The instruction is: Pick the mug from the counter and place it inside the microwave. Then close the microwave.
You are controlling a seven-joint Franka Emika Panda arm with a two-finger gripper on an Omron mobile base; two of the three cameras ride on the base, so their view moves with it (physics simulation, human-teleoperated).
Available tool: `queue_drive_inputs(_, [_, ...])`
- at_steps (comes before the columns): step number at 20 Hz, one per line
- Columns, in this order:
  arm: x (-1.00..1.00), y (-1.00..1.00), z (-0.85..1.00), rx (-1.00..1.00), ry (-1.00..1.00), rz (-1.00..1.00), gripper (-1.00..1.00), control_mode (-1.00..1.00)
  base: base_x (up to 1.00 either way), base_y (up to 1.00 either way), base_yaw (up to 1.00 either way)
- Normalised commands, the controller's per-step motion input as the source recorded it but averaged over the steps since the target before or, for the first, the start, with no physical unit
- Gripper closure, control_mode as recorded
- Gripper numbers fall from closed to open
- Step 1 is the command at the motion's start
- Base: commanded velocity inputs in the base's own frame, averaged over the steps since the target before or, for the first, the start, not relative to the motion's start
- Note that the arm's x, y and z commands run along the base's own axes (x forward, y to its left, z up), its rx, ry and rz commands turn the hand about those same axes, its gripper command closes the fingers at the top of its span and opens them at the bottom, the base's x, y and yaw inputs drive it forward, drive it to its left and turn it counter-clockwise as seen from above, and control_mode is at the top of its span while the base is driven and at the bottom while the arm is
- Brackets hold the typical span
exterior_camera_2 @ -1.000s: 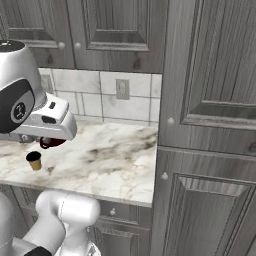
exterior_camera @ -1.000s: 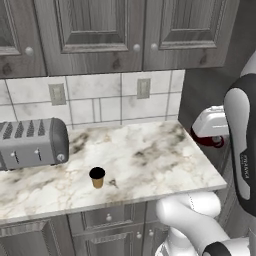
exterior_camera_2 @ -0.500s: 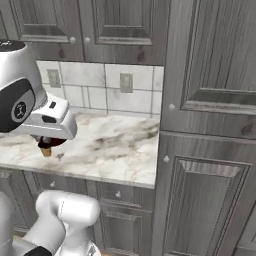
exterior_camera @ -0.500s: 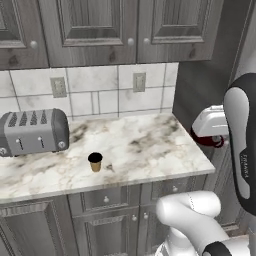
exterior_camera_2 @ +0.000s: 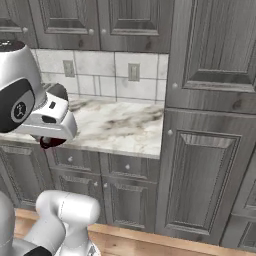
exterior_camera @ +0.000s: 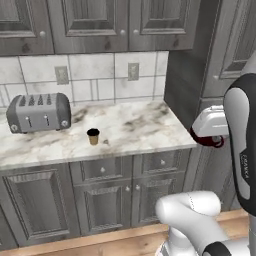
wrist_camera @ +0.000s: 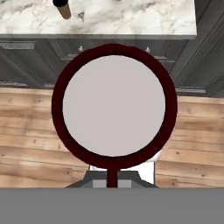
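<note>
The gripper (exterior_camera: 209, 140) was pinching the mug (wrist_camera: 113, 105), carried in the air off the tabletop. In the hand view the mug's dark red rim ringed a pale inside and sat dead centre, its handle pointing to 6 o'clock; the fingertips themselves showed on either side of the handle. In the left base view the mug (exterior_camera: 206, 140) peeked out as a maroon curve under the white hand at about 3 o'clock, just past the tabletop's right end and in front of the tall grey cabinet. In the right base view the mug (exterior_camera_2: 51, 142) showed below the white hand at 9 o'clock, level with the tabletop's front edge.

Beneath the mug in the hand view lay wooden floor (wrist_camera: 35, 131), with grey cabinet fronts at 12 o'clock.

The marble tabletop (exterior_camera: 135, 125) carried a small black-and-tan cup (exterior_camera: 93, 136) near its front edge, at 9 o'clock from the hand, and a silver toaster (exterior_camera: 38, 112) farther left against the tiled wall (exterior_camera: 100, 80). Whether the microwave stood nearby could not be told.
</note>
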Motion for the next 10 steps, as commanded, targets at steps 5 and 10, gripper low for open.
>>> queue_drive_inputs(5, [0.00, 0.00, 0.00, 0.00, 0.00, 0.00, 1.00, 1.00, -0.69, 0.00, -0.01])
queue_drive_inputs(10, [0.00, 0.00, 0.00, 0.00, 0.00, 0.00, 1.00, 1.00, -0.68, -0.32, -0.21])
